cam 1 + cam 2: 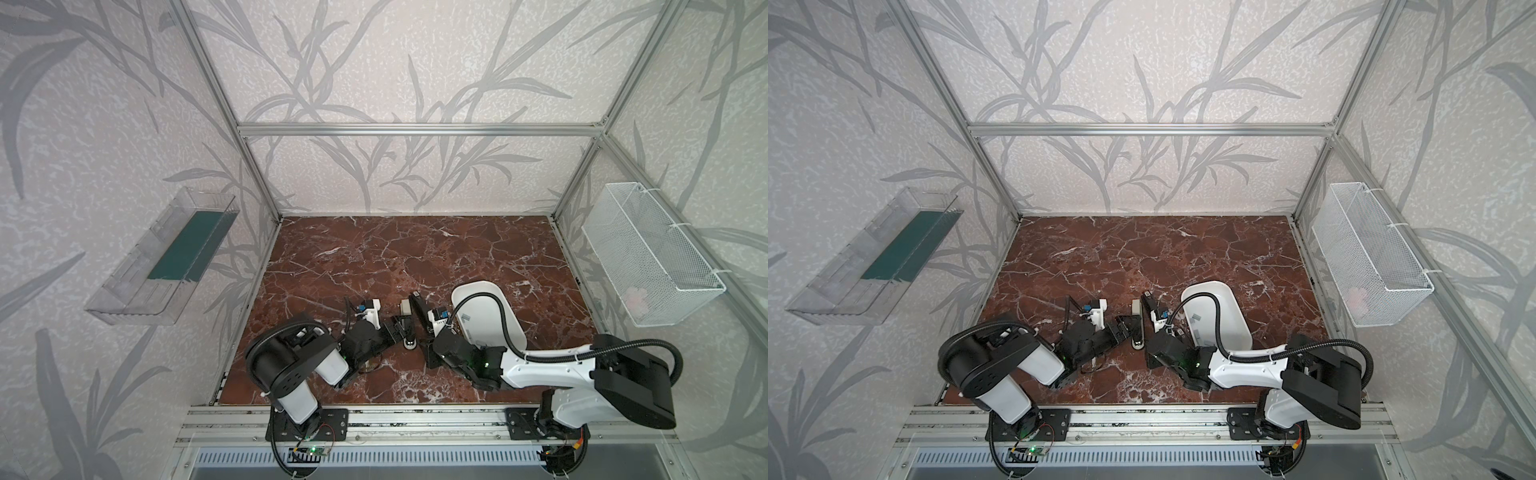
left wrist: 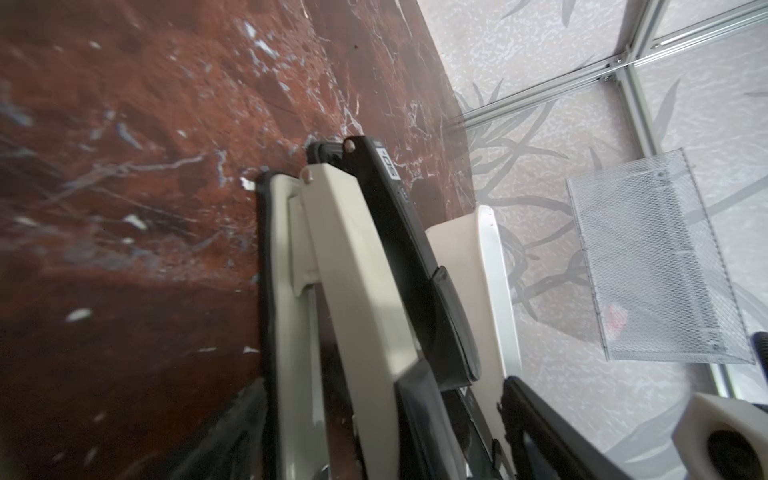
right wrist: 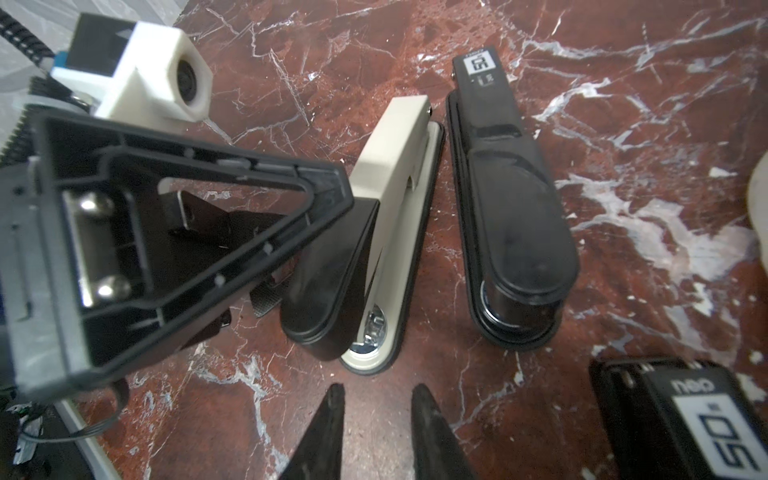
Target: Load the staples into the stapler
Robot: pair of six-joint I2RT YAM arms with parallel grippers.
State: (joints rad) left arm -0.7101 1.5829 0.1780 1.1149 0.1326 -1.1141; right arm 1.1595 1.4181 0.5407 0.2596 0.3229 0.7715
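Left gripper [image 1: 400, 328]: I am holding it wide, straddling the beige stapler [image 3: 399, 166];
Right gripper [image 3: 380, 401]: I am hovering it narrowly parted, empty, near the black stapler [image 3: 515, 199];
Staples [image 1: 1196, 318]: lying in the white tray [image 1: 1235, 307]

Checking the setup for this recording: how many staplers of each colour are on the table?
Beige stapler: 1
Black staplers: 2
Total: 3
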